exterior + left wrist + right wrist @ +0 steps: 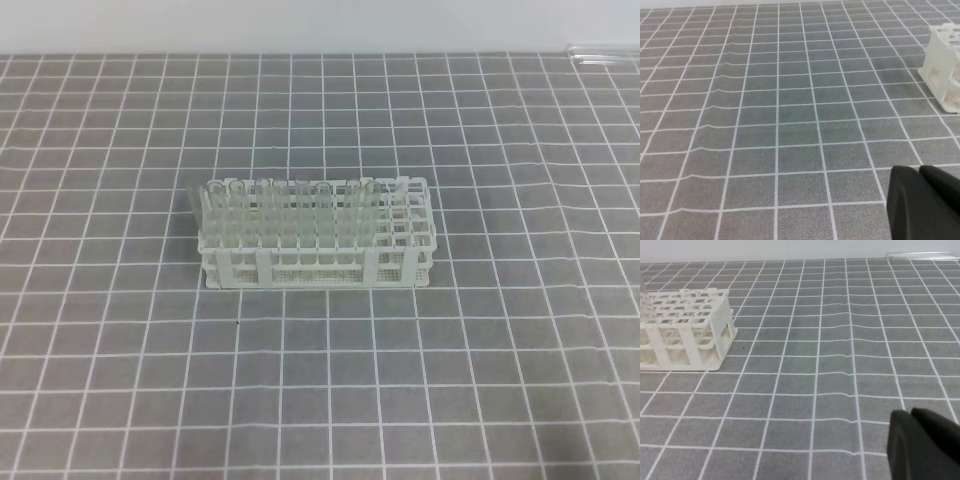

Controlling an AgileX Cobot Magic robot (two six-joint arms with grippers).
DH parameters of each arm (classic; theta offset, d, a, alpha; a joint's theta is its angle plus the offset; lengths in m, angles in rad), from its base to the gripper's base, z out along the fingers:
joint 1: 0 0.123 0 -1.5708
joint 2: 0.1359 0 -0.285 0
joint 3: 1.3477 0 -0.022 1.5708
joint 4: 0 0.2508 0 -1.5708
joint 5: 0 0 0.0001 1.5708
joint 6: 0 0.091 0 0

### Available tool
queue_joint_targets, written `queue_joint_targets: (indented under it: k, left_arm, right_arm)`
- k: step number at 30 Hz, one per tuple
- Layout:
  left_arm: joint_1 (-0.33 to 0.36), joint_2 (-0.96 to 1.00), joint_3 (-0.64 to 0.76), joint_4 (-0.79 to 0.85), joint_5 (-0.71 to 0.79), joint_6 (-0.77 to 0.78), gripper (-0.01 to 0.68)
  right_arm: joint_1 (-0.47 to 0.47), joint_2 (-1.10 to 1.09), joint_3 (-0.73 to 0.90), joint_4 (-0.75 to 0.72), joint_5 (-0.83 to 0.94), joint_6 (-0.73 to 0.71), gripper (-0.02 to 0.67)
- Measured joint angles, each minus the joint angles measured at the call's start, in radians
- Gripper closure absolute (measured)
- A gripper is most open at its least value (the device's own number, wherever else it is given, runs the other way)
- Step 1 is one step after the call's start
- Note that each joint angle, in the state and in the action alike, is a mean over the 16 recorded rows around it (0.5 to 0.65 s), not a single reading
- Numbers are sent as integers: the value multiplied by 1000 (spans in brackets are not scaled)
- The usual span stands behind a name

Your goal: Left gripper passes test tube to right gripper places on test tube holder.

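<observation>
On the grey gridded mat (120,380), the test tube holder (318,262) stands (tubes inside); both tools clenched, empty.

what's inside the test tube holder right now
Clear glass tubes stand upright in some holes of the white test tube holder, in its left and middle columns. The rightmost columns look empty. The tubes' lower ends are partly hidden behind the mesh sides, and an exact count isn't possible.

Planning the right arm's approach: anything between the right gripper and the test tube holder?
Nothing: in the right wrist view only bare gridded mat separates the right gripper from the test tube holder.
</observation>
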Motion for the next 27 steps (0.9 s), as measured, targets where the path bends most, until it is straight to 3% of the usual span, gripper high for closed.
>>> queue_joint_targets:
  k: [27]
  left_arm:
    - [0, -4, 3, 6, -4, -3, 673]
  right_arm:
    - [0, 1, 0, 0, 0, 0, 662]
